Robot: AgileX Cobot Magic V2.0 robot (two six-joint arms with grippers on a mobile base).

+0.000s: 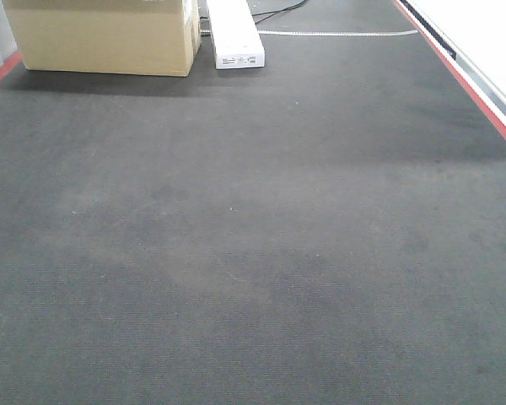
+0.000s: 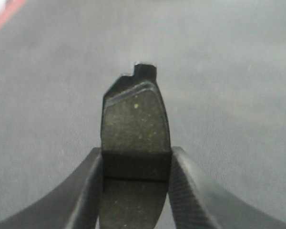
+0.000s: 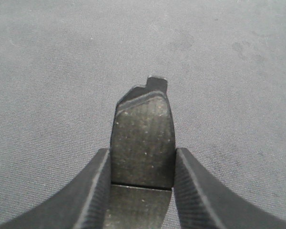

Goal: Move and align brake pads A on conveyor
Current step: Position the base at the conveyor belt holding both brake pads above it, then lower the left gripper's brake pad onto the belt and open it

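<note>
Two brake pads A (image 2: 136, 124) (image 3: 144, 136), one each: left pincer (image 2: 136, 160), right pincer (image 3: 142, 162).

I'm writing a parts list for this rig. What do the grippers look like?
The left gripper and right gripper look alike: two matte black fingers each, flaring outward toward the base, with finely ribbed faces. No cables or markings show; the arms are out of view.

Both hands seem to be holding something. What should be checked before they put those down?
1. Left hand grips left pad: ok.
2. Right hand grips right pad: ok.
3. Belt beneath both pads bare: ok.
4. Height above belt: cannot tell.
5. Cardboard box and white box away from the hands: ok.
</note>
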